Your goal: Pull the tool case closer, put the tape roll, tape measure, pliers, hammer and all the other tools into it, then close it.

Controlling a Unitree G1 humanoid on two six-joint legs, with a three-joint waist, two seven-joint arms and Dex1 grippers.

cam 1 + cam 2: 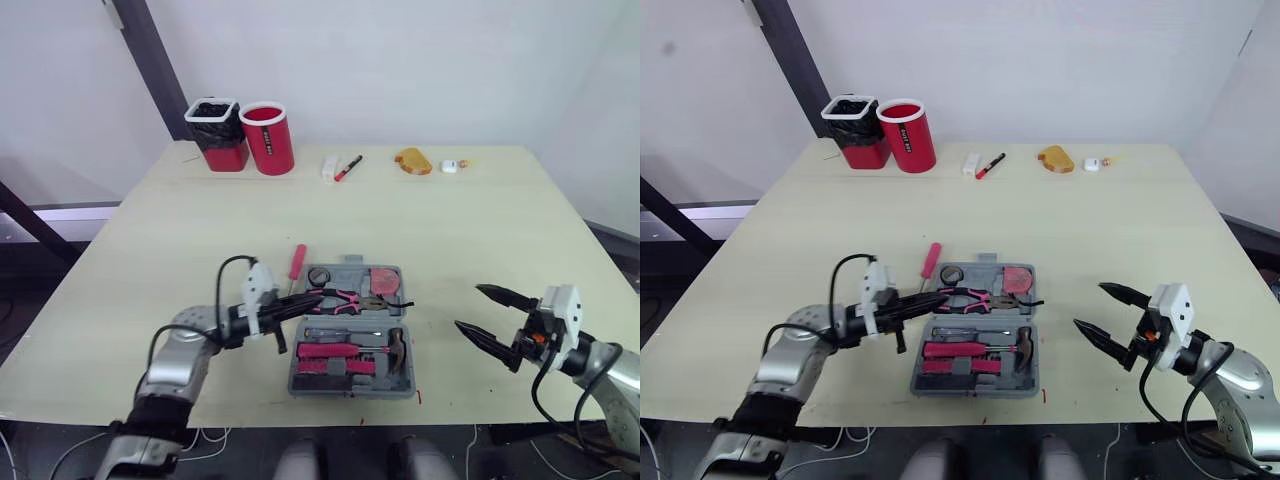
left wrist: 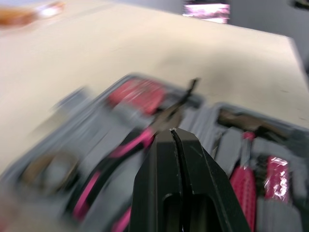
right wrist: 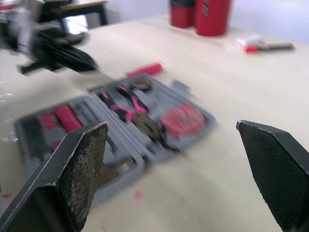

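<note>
The grey tool case (image 1: 398,380) lies open near the table's front edge. In it are pink-handled pliers (image 1: 345,297), a red tape measure (image 1: 384,279), a dark tape roll (image 1: 319,276) and a hammer (image 1: 352,351) with pink grip. A red screwdriver (image 1: 297,262) lies on the table just left of the case. My left gripper (image 1: 314,298) is shut with nothing between its fingers (image 2: 193,159), its tip over the pliers' handles. My right gripper (image 1: 468,307) stands open to the right of the case, apart from it.
At the back left stand a red cup (image 1: 267,137) and a black-lined bin (image 1: 217,132). A white marker and red pen (image 1: 340,167), an orange object (image 1: 412,160) and a small white item (image 1: 450,166) lie along the back edge.
</note>
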